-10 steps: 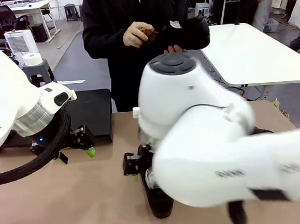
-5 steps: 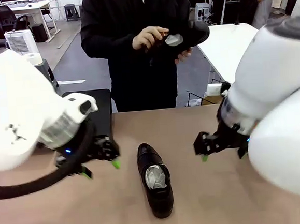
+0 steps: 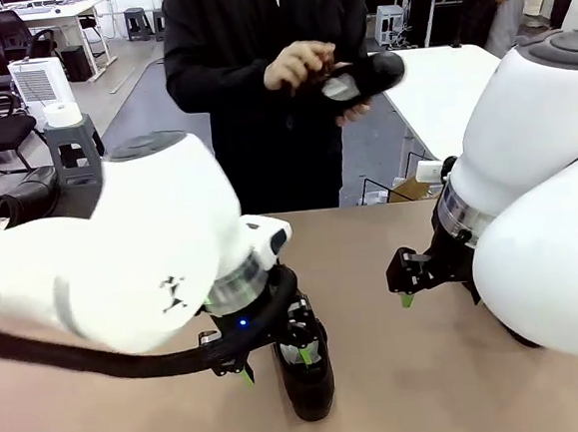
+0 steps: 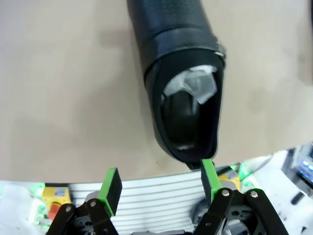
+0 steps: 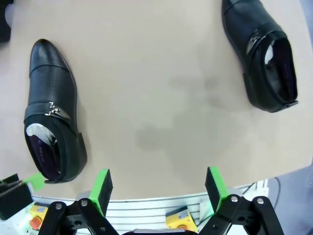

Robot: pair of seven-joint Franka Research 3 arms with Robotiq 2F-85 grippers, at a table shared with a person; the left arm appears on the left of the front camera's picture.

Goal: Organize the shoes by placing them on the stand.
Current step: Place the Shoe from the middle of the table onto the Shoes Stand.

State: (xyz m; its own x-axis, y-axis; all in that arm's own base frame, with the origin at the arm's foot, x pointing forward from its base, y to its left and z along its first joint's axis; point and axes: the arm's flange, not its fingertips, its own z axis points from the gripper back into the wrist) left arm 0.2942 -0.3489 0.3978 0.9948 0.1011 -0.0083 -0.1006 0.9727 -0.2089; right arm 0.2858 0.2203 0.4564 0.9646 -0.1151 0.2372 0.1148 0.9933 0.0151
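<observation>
Shoe (image 4: 183, 98): black, lying mid-desk (image 3: 383, 389), heel just ahead of left gripper (image 4: 161, 178). Jaws spread, holding nothing. Advice: centre over heel, lower squarely, pinch the side walls. Right gripper (image 5: 159, 183) spread, empty.

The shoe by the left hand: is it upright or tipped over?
Upright: the shoe sits sole-down on the table, opening facing up, with pale stuffing visible inside.

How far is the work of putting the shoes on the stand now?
Done: nothing yet that I can see. In hand: the open left claw hovers at the heel of one dress shoe on the table; the right claw is open and empty. Left: that shoe, a second shoe, and a third shoe held by the person.
</observation>
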